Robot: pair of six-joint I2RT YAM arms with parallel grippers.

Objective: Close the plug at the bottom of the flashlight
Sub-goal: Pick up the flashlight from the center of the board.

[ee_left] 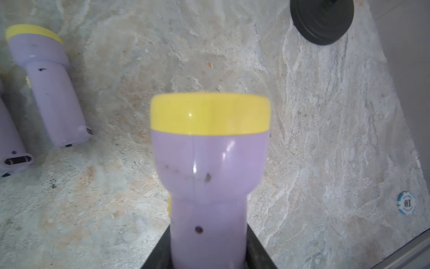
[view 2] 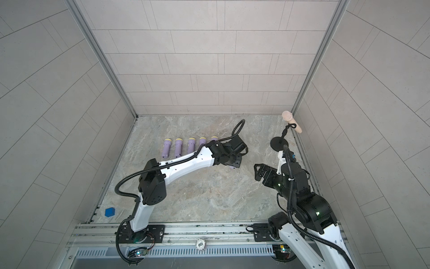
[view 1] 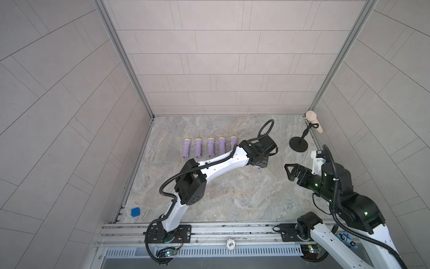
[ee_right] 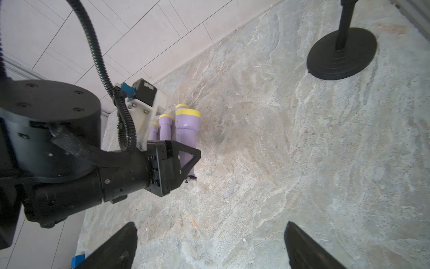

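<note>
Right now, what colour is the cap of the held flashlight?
Yellow cap on a lilac flashlight; clearest in the left wrist view.

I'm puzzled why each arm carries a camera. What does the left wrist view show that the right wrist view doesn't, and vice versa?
Left wrist only: a blue-and-white poker chip on the table.
Right wrist only: the whole left gripper from outside, shut on the held flashlight, that flashlight's bottom end, the right gripper standing open, and a blue block.
Both: the table, the held flashlight, spare flashlights beside it, and the black stand base.
</note>
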